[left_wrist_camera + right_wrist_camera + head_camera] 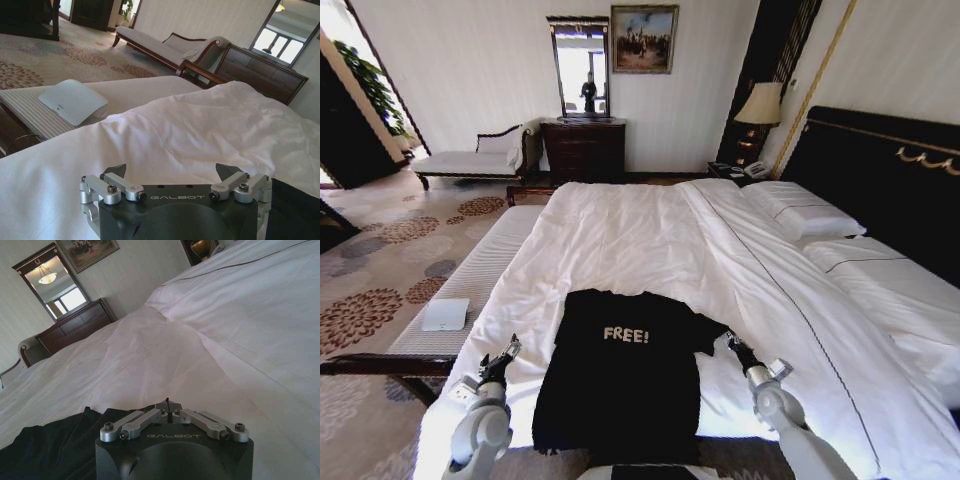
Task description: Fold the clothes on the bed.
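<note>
two grippers, one garment, one bed. nearest item: left gripper (506, 356), beside the shirt's left edge and apart from it, over bare duvet; jaws spread wide with nothing between them, as the left wrist view confirms (171, 172). next: right gripper (732, 346), at the shirt's right sleeve; fingers brought together to a point (169, 407), tips at or just over the sleeve's black edge, though whether any cloth is actually pinched cannot be told. between them: black t-shirt (620, 380), lying flat and face-up near the foot of the bed, white "free!" lettering readable, hem towards the robot and draping close to the mattress edge. beneath: white duvet (620, 240), soft and rumpled, covering the bed (880, 170). beyond: two pillows (800, 212) against the dark headboard. far items: striped bench (470, 285) alongside the bed with a small white device (445, 314) on it, chaise (470, 160), dresser (583, 148) and mirror by the wall. hazards, judged: closed right fingers may pinch duvet along with sleeve, lifting both; a thin single-layer pinch may slip free mid-fold; uneven grips on the two sides would skew the fold; dragging toward the robot could pull the hem off the mattress edge.
</note>
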`<state>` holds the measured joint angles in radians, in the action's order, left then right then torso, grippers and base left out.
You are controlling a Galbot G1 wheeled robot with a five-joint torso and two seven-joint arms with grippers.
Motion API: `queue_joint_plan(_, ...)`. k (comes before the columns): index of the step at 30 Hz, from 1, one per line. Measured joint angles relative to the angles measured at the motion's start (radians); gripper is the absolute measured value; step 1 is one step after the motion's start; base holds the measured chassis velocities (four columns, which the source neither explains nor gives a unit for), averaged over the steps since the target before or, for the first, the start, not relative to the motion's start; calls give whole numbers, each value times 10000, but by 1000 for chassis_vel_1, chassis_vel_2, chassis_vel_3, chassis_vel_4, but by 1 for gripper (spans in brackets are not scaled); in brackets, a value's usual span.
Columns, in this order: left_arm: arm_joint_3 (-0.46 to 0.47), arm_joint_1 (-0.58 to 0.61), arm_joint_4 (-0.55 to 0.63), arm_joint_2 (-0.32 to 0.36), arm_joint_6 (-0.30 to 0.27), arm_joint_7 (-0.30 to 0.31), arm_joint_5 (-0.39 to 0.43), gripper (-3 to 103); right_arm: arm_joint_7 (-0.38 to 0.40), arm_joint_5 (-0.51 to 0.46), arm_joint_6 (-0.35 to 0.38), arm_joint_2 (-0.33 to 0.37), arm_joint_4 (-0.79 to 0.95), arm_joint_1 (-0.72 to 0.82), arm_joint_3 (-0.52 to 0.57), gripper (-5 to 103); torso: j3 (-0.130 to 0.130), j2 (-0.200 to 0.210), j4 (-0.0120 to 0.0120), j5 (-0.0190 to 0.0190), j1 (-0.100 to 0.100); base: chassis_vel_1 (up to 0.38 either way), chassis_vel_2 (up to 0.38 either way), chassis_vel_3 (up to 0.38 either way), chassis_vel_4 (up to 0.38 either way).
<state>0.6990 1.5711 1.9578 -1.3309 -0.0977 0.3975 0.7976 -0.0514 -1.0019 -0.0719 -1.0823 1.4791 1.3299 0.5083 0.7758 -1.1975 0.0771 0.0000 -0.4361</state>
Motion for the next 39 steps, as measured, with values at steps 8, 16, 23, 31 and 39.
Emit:
queue_joint_plan(8,95,189,127,33,79,-8,2,100,593,189,207,-44,774,563,74,32,0,0,1,0,0,0,0,0,0)
queue_joint_plan(16,99,298,161,-2,170,-24,4,100,1392,-911,1100,-57,3037,1911,236,60,-1,-1,1,-2,0,0,0,0,0)
queue_joint_plan(23,23,304,176,-105,179,-29,-53,100,2086,-1462,1845,-458,3728,2253,122,81,-1,0,0,-1,0,0,0,0,0)
queue_joint_plan(31,156,417,187,5,246,-30,-23,100,2059,-1314,1883,-828,3511,2229,-98,100,-1,-1,0,-1,0,0,0,0,0)
queue_joint_plan(39,100,341,111,-11,259,-30,-35,100,1892,-1162,1681,-970,3119,1785,-286,100,0,0,0,-1,0,0,0,0,0)
